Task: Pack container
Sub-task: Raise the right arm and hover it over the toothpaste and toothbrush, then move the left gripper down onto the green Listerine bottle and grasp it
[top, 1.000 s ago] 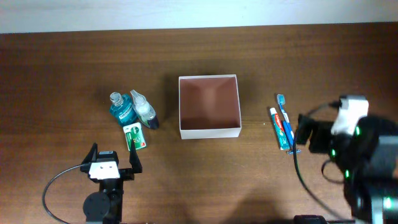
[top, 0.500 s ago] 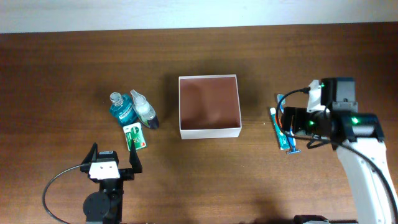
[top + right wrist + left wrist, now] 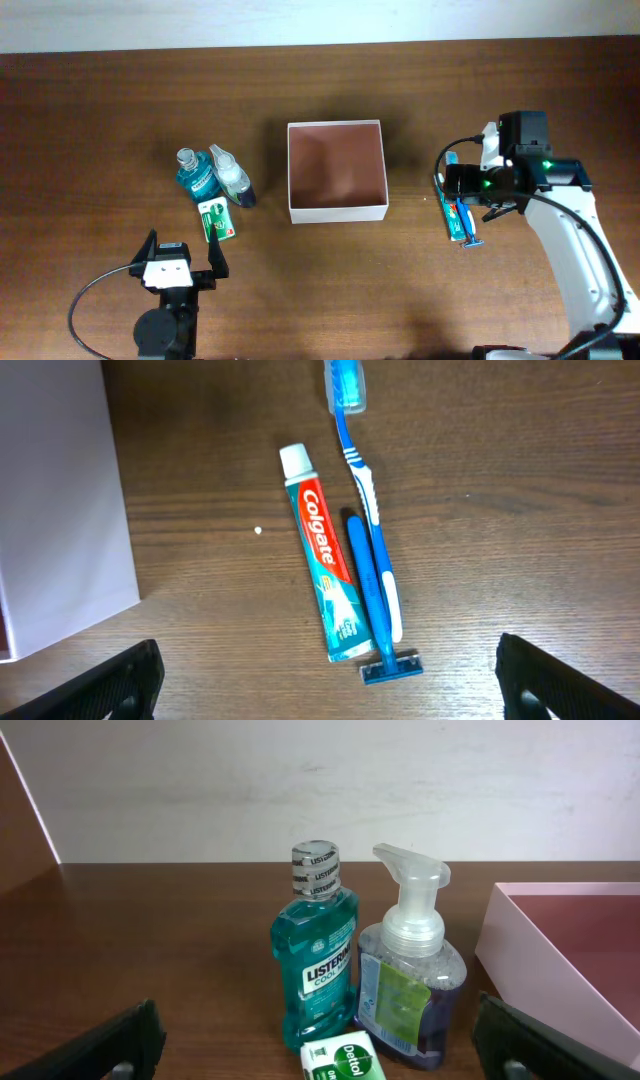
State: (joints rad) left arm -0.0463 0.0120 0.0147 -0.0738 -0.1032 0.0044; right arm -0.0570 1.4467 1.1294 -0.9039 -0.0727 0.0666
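The container [image 3: 338,212], a square white-walled box with a reddish-brown inside, stands mid-table and holds nothing; its pink wall [image 3: 560,970] shows at the right of the left wrist view. My right gripper [image 3: 470,190] hangs open above a Colgate toothpaste tube [image 3: 322,565], a blue toothbrush [image 3: 365,490] and a blue razor [image 3: 372,610], which lie side by side; in its own view the gripper [image 3: 333,698] has nothing between its fingers. My left gripper [image 3: 184,248] rests open near the front edge, facing the bottles, and holds nothing [image 3: 320,1065].
A teal Listerine bottle [image 3: 315,960], a clear pump bottle [image 3: 410,980] and a green Dettol soap bar [image 3: 345,1060] stand grouped left of the container. The container's white corner [image 3: 60,510] lies left of the toothpaste. A pale wall runs along the table's far edge.
My right arm has swung down and left, from the table's right edge to above the toothpaste, toothbrush and razor. The left arm and all objects have stayed put.
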